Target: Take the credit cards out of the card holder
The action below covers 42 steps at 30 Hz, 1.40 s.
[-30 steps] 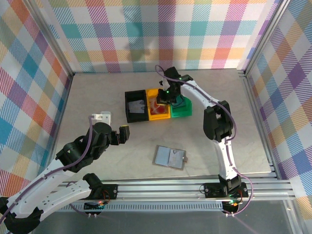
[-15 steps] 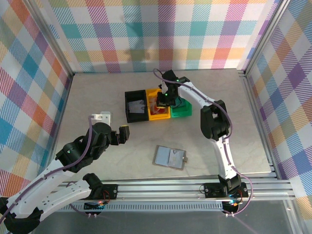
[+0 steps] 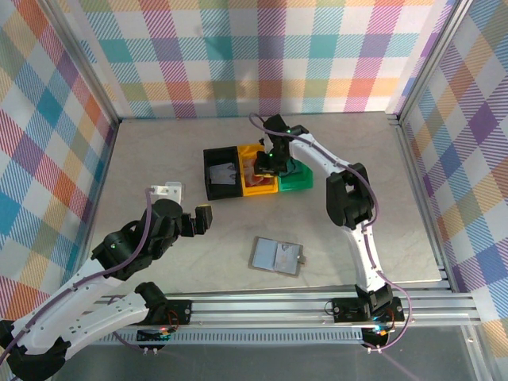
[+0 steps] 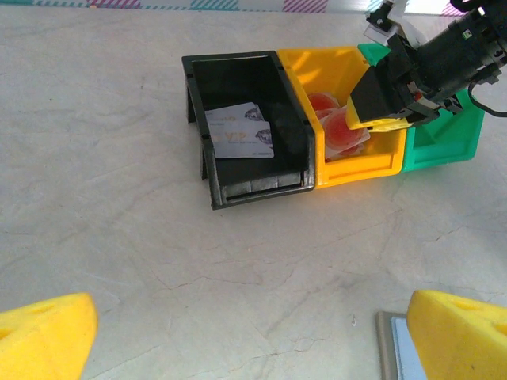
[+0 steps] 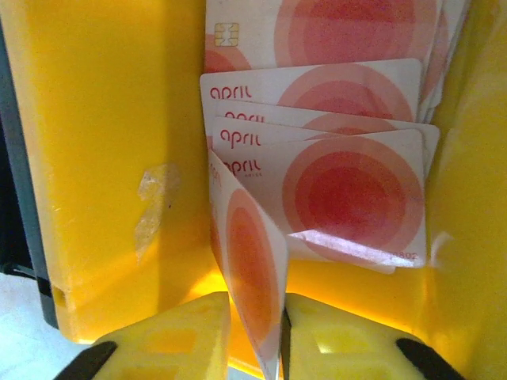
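the right gripper (image 5: 257, 321) has eased to a narrow gap inside the yellow bin (image 5: 103, 158); we see a red april card (image 5: 249, 269) leaning between its jaws. left gripper (image 4: 253, 336) stays wide, empty.

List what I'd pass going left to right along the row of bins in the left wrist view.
Black bin with a pale card lying in it → yellow bin holding red cards → green bin.
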Available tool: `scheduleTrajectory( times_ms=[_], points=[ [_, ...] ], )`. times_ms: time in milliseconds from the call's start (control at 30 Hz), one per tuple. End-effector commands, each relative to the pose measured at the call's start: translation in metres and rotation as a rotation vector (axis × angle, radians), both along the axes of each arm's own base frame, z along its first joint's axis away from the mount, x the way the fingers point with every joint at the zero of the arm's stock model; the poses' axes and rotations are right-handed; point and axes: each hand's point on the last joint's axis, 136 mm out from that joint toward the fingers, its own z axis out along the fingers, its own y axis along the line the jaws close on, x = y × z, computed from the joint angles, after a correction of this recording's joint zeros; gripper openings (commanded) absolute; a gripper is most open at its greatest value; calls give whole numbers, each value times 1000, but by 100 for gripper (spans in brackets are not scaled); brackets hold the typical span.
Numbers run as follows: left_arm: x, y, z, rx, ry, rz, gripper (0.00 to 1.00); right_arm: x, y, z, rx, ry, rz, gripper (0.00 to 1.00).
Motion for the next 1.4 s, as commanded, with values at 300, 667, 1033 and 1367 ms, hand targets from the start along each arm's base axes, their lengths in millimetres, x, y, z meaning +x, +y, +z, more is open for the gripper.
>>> scheduleTrajectory(
  times_ms=[300,667,1033,1367],
  points=[
    [2,0,3,4,-12,-8,100,3,-9,15,-64,-40,-2,41],
    [1,-1,3,4,-10,-11,100,4,-12,32,-83,-69,0,49],
    [1,-1,2,4,-7,-13,100,1,-10,58,-89,-105,3,50],
    [2,-2,-4,30,24,-13,100,-36,1,153,4,-263,55,51]
  ],
)
